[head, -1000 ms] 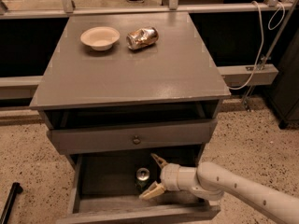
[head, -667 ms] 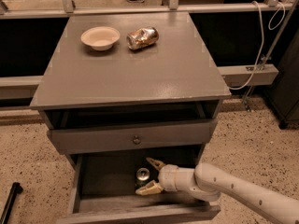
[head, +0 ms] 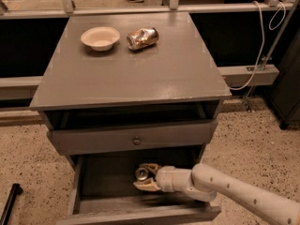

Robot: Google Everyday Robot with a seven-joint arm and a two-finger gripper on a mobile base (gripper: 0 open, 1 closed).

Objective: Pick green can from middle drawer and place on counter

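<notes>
1. One green can (head: 142,173) stands upright on the floor of the open drawer (head: 75,189), nearest us. Our gripper (head: 139,176) is down inside with it, jaws parted and straddling the can, one on each side.
2. We judge the reach done. The squeeze, lift and carry are all left.
3. Above, the knobbed front (head: 93,139) is partly open.
4. Farthest, the bench (head: 140,78) holds a bowl (head: 100,37) and a brown can (head: 142,38) at the back, so we can set down nearer its front.
</notes>
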